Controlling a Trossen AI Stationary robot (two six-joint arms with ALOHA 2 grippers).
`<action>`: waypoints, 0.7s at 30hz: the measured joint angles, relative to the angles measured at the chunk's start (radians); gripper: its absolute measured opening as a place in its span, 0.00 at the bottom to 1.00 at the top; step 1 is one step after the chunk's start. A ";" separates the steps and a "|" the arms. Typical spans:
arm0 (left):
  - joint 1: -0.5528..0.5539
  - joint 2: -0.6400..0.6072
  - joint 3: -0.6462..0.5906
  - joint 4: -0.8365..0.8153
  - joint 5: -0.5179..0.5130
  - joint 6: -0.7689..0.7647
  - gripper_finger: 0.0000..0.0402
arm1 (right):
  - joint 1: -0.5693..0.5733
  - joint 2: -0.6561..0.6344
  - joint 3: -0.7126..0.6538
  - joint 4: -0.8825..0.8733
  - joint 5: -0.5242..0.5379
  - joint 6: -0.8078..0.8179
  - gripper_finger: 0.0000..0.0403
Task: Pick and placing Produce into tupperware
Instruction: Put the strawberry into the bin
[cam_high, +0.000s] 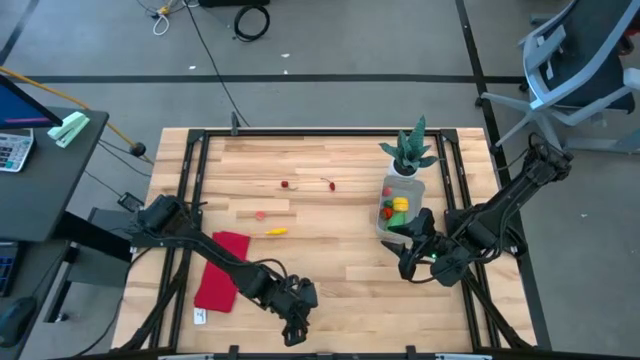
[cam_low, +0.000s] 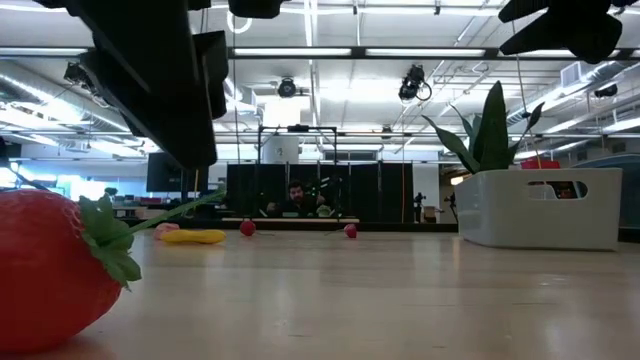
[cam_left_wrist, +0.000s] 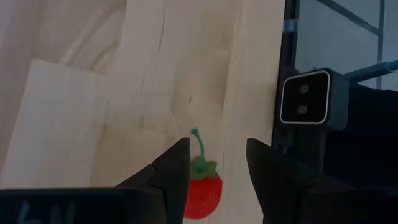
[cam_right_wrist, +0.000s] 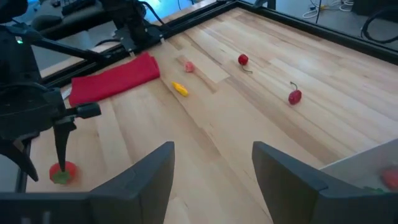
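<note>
A red toy strawberry (cam_left_wrist: 203, 191) with a green stem lies on its side on the wood near the table's near edge, also seen in the low view (cam_low: 45, 275). My left gripper (cam_left_wrist: 216, 149) hovers over it, open, pointing down, a finger on either side without touching (cam_right_wrist: 60, 149). Clear tupperware (cam_high: 402, 206) stands at the right and holds several produce pieces. My right gripper (cam_right_wrist: 211, 165) is open beside it, just on its near side (cam_high: 413, 251). Two red pieces (cam_high: 285, 184) (cam_high: 331, 184), a pink one (cam_high: 261, 214) and a yellow one (cam_high: 276, 231) lie mid-table.
A flat red cloth (cam_high: 222, 270) lies left of my left gripper. A spiky green plant in a white pot (cam_high: 410, 152) stands just beyond the tupperware. A dark frame (cam_high: 300, 132) runs round the table's edges. A camera housing (cam_left_wrist: 305, 96) sits at the near edge.
</note>
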 joint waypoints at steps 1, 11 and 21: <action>-0.003 0.000 0.000 0.000 0.000 -0.007 0.41 | 0.000 0.003 0.000 0.000 0.000 0.001 0.56; -0.003 0.000 0.000 -0.001 -0.006 -0.042 0.41 | -0.003 0.009 0.000 0.004 -0.021 0.025 0.56; -0.015 0.013 0.000 -0.017 -0.076 -0.109 0.41 | -0.002 0.009 0.000 0.004 -0.057 0.038 0.56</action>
